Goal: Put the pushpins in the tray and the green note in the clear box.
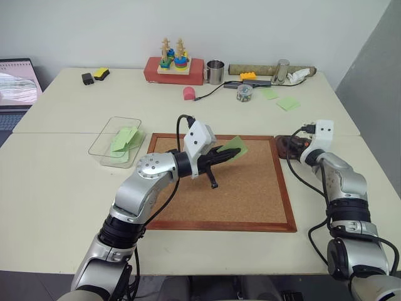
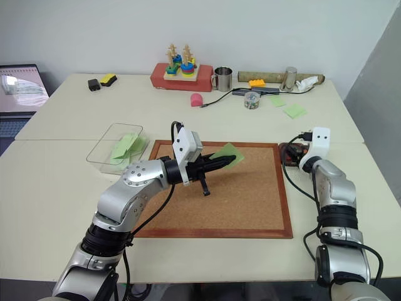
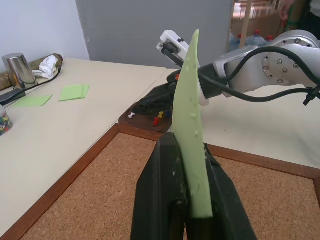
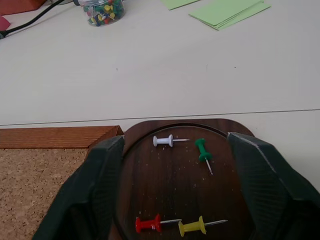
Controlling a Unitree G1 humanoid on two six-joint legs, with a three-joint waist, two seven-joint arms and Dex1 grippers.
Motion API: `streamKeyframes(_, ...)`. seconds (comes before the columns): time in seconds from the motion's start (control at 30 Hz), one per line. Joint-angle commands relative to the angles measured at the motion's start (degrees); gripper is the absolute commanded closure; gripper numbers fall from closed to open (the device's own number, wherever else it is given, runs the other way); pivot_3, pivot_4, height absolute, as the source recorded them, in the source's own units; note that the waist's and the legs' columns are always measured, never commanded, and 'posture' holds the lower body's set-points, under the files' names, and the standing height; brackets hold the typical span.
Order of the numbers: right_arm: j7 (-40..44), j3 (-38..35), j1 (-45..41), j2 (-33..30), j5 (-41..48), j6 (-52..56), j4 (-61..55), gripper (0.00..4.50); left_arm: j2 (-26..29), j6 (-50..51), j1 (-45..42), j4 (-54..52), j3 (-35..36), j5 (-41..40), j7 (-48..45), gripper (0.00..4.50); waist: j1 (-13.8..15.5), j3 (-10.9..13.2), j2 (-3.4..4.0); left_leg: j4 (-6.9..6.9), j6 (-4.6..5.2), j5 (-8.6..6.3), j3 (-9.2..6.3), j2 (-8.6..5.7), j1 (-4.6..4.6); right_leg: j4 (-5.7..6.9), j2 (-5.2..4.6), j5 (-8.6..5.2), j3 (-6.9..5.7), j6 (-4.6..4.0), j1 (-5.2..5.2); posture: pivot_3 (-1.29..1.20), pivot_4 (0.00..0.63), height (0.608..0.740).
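Note:
My left gripper (image 1: 224, 154) is shut on the green note (image 1: 234, 147), holding it edge-up a little above the cork board (image 1: 247, 188); the left wrist view shows the note (image 3: 192, 120) pinched between both fingers. My right gripper (image 4: 175, 141) stands open over the dark wooden tray (image 4: 175, 126), one finger on each side of it. Several pushpins lie in the tray: a white one (image 4: 163, 141), a green one (image 4: 202, 149), a red one (image 4: 147, 224) and a yellow one (image 4: 192, 226). The clear box (image 1: 100, 148) sits left of the board with green slips (image 1: 124, 140) inside.
A jar of pins (image 4: 102, 10) and loose green notes (image 4: 230, 11) lie beyond the tray. Along the table's far edge stand a red block with stacking toys (image 1: 174, 68), a metal cup (image 1: 215, 72) and a cable. A laptop (image 1: 19, 81) sits far left.

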Motion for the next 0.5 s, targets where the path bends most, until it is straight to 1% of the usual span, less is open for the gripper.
streamKeyframes(0.03,1.33,-0.34,-0.42,-1.96,0.67,-0.37,-5.21,0.08,0.23,0.05,-0.91,-1.63,1.27,-0.21,-0.1,4.5,0.0,0.0,0.0,0.0,0.0,0.0,0.0,0.0,0.0,0.0,0.0,0.0,0.0,0.0,0.0,0.0,0.15,0.74)
streamKeyframes(0.3,3.86,-0.48,-0.73,-3.61,2.97,2.36,-10.89,0.04,1.11,1.07,-1.05,-0.74,4.48,-0.95,0.85,4.5,-0.01,0.0,0.01,0.0,0.0,0.0,-0.01,0.0,0.0,0.0,0.0,0.0,0.0,0.0,0.0,0.0,0.15,0.74)
streamKeyframes(0.5,6.53,-0.27,-1.04,-5.23,3.7,3.33,-12.1,0.04,1.61,1.57,-0.84,-0.17,6.79,-1.03,1.4,4.5,0.02,0.01,0.01,0.0,0.0,0.0,-0.02,0.01,-0.01,0.0,0.0,0.0,-0.02,0.0,0.0,0.0,0.15,0.74)
